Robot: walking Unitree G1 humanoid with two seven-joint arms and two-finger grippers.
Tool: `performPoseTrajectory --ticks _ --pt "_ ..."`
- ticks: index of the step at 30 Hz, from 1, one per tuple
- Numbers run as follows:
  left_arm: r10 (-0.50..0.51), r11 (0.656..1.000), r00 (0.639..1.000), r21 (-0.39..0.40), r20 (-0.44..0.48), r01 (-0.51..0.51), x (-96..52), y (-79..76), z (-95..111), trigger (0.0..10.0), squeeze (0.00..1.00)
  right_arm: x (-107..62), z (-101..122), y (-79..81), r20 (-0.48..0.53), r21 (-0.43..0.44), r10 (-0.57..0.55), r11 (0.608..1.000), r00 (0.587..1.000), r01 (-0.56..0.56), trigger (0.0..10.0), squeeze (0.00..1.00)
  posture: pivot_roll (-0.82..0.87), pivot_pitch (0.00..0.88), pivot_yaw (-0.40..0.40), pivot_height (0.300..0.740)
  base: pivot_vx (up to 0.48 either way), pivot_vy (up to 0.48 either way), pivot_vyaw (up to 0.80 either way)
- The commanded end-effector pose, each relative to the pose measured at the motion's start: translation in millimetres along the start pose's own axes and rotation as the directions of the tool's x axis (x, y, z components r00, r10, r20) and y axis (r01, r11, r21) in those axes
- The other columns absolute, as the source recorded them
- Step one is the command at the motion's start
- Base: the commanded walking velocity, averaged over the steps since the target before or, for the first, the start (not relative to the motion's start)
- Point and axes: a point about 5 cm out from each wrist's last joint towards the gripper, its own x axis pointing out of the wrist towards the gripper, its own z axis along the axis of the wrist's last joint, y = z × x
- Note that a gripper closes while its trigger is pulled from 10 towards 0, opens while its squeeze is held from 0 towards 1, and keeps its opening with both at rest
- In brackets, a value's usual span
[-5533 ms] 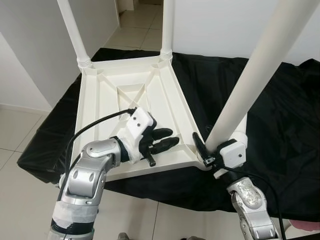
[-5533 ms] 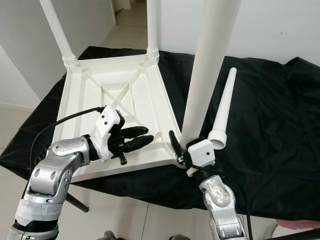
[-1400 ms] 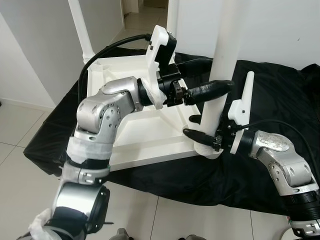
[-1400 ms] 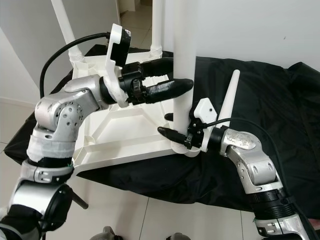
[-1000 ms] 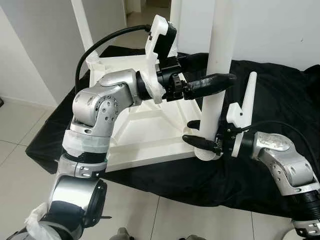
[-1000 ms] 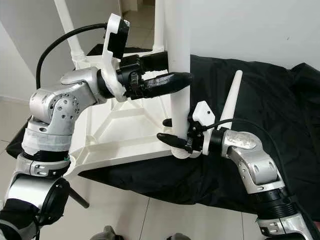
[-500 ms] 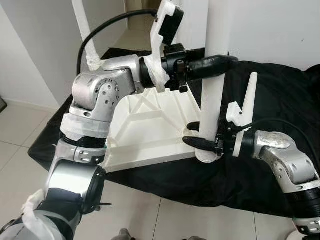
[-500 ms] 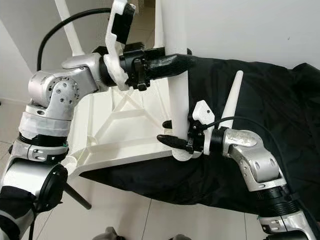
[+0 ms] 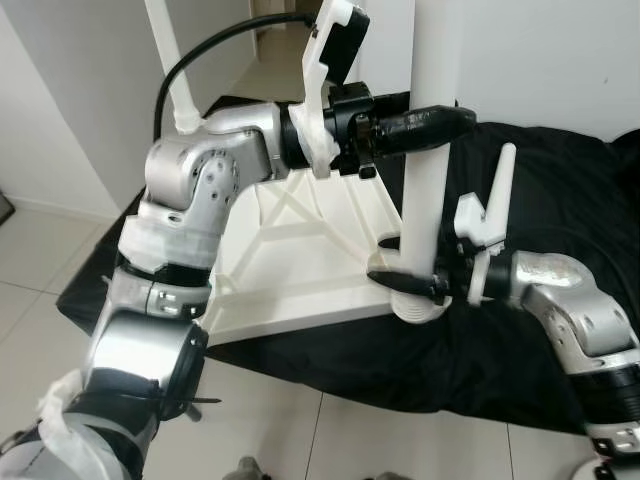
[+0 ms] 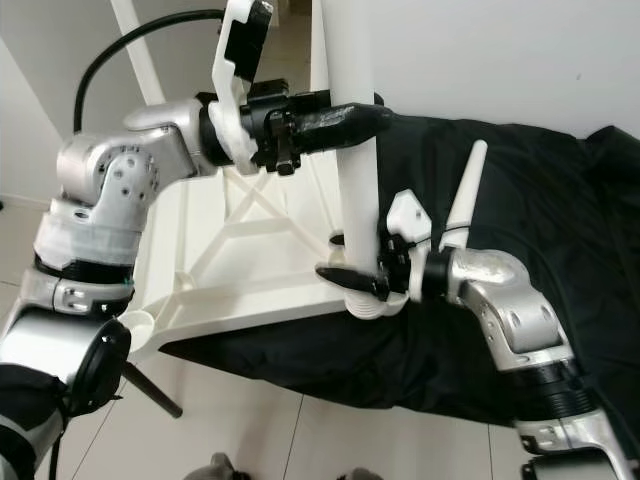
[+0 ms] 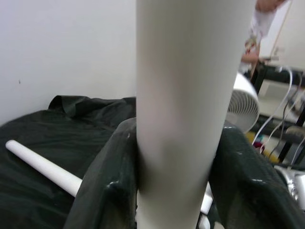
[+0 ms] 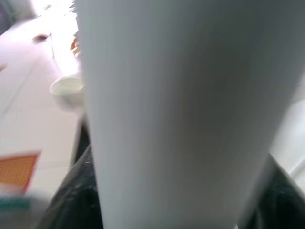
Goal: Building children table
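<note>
Smooth white plastic table (image 9: pixel 300 250) and leg (image 9: pixel 425 200) — matt black cloth (image 9: pixel 540 190), brushed-silver metal arms.

An upturned white table top (image 9: pixel 300 250) lay on a black cloth (image 9: pixel 560 200). A white leg (image 9: pixel 428 170) stood upright at its near corner. The left hand (image 9: pixel 425 122) clasped that leg high up; the right hand (image 9: pixel 400 270) clasped it just above its base. A loose leg (image 9: pixel 498 190) lay on the cloth behind.
</note>
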Motion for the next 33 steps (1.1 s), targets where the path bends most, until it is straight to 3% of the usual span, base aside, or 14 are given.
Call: performPoseTrajectory --ticks 1,8,9,10,12,15,20,23,24,25,27,28,29,33 --pt "0.049 0.998 0.996 0.039 -0.078 -0.046 10.4 5.0 4.5 10.0 0.0 -3.3 17.3 -18.1 0.082 0.001 -0.139 0.99 0.987 0.139 10.0 1.0 -0.08 0.0 0.055 0.74 0.0 0.0 0.0" --pt "0.104 0.993 0.99 0.073 -0.093 -0.097 16.5 12.5 15.1 10.0 0.0 -2.7 24.7 -30.3 0.136 -0.005 -0.251 0.967 0.958 0.254 10.0 1.0 -0.08 0.0 0.071 0.74 0.0 0.0 0.0" --pt "0.118 0.992 0.99 0.062 -0.077 -0.113 17.3 14.7 18.7 10.0 0.0 -2.0 25.3 -32.4 0.146 0.002 -0.274 0.961 0.951 0.277 10.0 0.88 -0.09 0.0 0.075 0.74 0.0 0.0 0.0" --pt "0.138 0.989 0.989 0.062 -0.058 -0.135 17.9 17.4 21.9 10.0 0.0 -1.4 25.6 -34.1 0.152 0.005 -0.289 0.957 0.945 0.291 10.0 0.0 -0.09 0.0 0.08 0.74 0.0 0.0 0.0" --pt "0.138 0.989 0.989 0.062 -0.058 -0.135 17.9 17.4 21.9 10.0 0.0 -1.4 25.6 -34.1 0.152 0.005 -0.289 0.957 0.945 0.291 10.0 0.0 -0.09 0.0 0.08 0.74 0.0 0.0 0.0" --pt "0.301 0.953 0.953 0.042 -0.033 -0.3 18.9 35.8 33.7 10.0 0.0 6.0 28.8 -37.8 0.204 0.027 -0.411 0.91 0.889 0.415 10.0 0.0 -0.1 0.0 0.09 0.74 0.0 0.0 0.0" --pt "0.358 0.934 0.933 0.032 -0.03 -0.357 18.5 42.6 37.6 10.0 0.0 8.7 29.3 -39.5 0.224 0.048 -0.47 0.88 0.854 0.473 10.0 0.0 -0.11 0.0 0.086 0.74 0.0 0.0 0.0" --pt "0.514 0.856 0.857 0.035 0.045 -0.515 11.7 54.8 45.0 10.0 0.0 21.2 21.5 -40.5 0.23 0.141 -0.648 0.761 0.726 0.634 10.0 0.0 -0.1 0.0 0.06 0.74 0.0 0.0 0.0" --pt "0.514 0.856 0.857 0.035 0.045 -0.515 11.7 54.8 45.0 10.0 0.0 21.2 21.5 -40.5 0.23 0.141 -0.648 0.761 0.726 0.634 10.0 0.0 -0.1 0.0 0.06 0.74 0.0 0.0 0.0" --pt "0.562 0.825 0.823 0.02 0.078 -0.565 8.3 57.7 46.5 10.0 0.0 26.4 19.8 -39.4 0.229 0.17 -0.689 0.724 0.687 0.669 10.0 0.0 -0.1 0.0 0.06 0.74 0.0 0.0 0.0" --pt "0.59 0.805 0.802 0.006 0.097 -0.593 6.3 59.7 47.2 10.0 0.0 29.6 19.2 -39.0 0.229 0.186 -0.711 0.702 0.665 0.687 10.0 0.0 -0.11 0.0 0.059 0.74 0.0 0.0 0.0" --pt "0.629 0.773 0.768 0.015 0.118 -0.635 5.5 61.6 47.0 10.0 0.0 35.1 19.6 -39.1 0.234 0.212 -0.75 0.66 0.618 0.721 10.0 0.0 -0.1 0.0 0.052 0.74 0.0 0.0 0.0" --pt "0.629 0.773 0.768 0.015 0.118 -0.635 5.5 61.6 47.0 10.0 0.0 35.1 19.6 -39.1 0.234 0.212 -0.75 0.66 0.618 0.721 10.0 0.0 -0.1 0.0 0.052 0.74 0.0 0.0 0.0" --pt "0.689 0.711 0.712 0.067 0.134 -0.7 6.0 62.3 42.9 10.0 0.0 46.3 12.5 -37.1 0.201 0.216 -0.812 0.583 0.549 0.783 10.0 0.0 -0.09 0.0 0.056 0.74 0.0 0.0 0.0"
